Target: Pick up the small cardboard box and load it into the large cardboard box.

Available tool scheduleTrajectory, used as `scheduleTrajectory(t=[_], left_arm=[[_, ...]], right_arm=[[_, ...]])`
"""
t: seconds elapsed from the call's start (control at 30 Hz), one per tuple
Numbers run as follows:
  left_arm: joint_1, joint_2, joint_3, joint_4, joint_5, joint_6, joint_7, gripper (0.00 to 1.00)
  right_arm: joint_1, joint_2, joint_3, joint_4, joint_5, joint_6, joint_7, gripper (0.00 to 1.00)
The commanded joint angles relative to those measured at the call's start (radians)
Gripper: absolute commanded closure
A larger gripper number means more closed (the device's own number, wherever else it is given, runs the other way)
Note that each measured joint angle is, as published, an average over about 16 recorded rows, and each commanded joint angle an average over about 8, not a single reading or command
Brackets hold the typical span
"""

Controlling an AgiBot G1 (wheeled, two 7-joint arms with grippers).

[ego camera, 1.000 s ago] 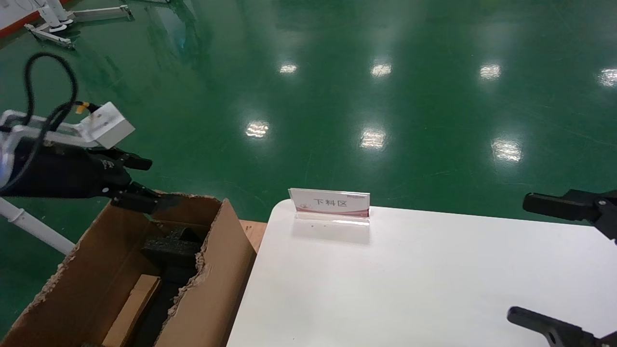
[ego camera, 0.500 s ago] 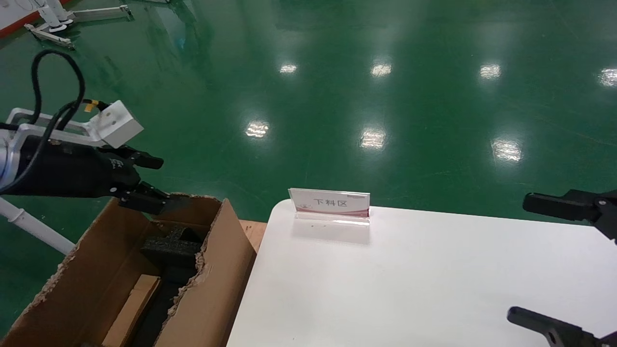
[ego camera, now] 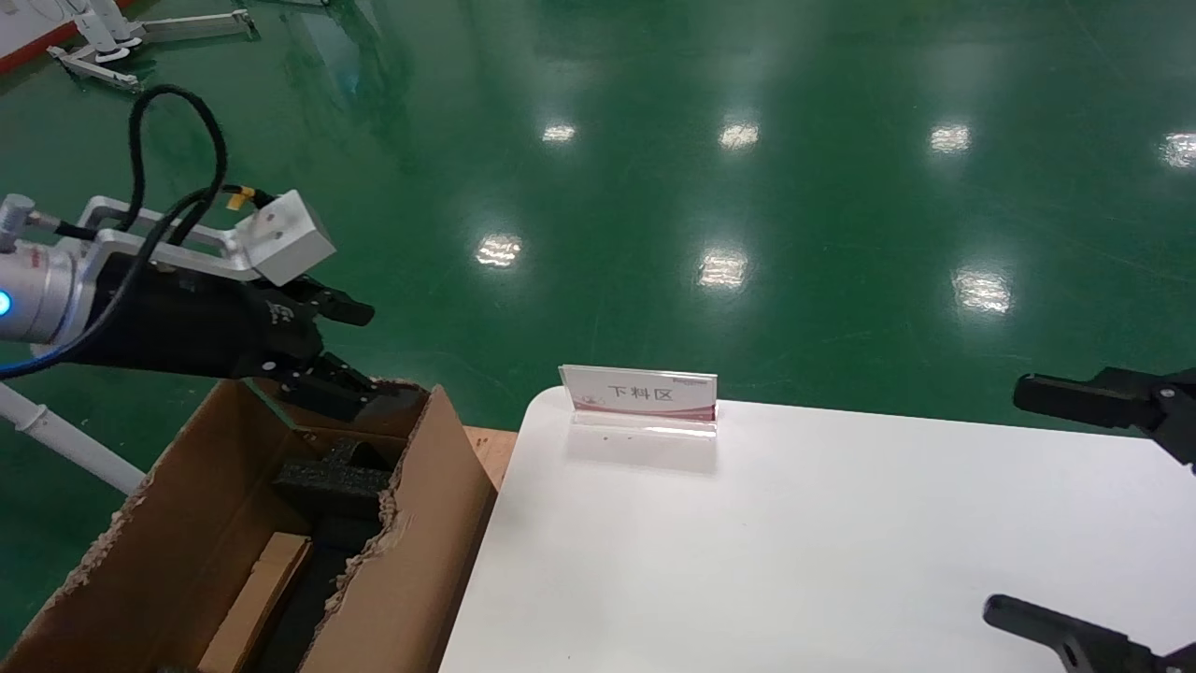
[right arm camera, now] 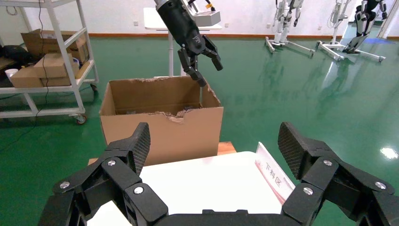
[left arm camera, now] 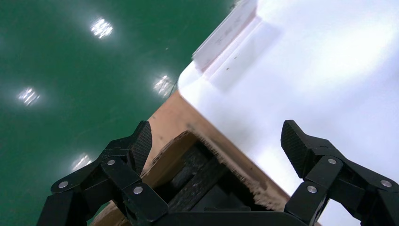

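Note:
The large cardboard box, with ragged torn edges, stands left of the white table. Inside it the small cardboard box lies flat beside black foam. My left gripper hovers open and empty over the carton's far end. In the left wrist view, the left gripper looks down past the carton's torn rim and the foam. My right gripper is open and empty over the table's right side. From the right wrist view, the right gripper faces the carton and the left gripper.
A white table carries a small standing sign at its far edge. A wooden ledge shows between carton and table. Green floor lies beyond. A shelf cart with boxes stands behind the carton.
My left gripper has moved to the right and slightly up above the carton's far end, still open. The small box, carton and right arm have not moved.

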Motion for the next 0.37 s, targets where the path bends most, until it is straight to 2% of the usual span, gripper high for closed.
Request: scheduleTrajectory(t=[0.03,0.37], left_arm=[[0.022,0.006,-0.026,0.001,-0.007,0.006,0.009,0.00],[0.125,0.034,-0.148,0.007,-0.042,0.036,0.053,0.00]], right_arm=[[0.000,0.000,0.000,0.000,0.000,0.000,0.000,0.00],[0.000,0.000,0.000,0.000,0.000,0.000,0.000,0.00]])
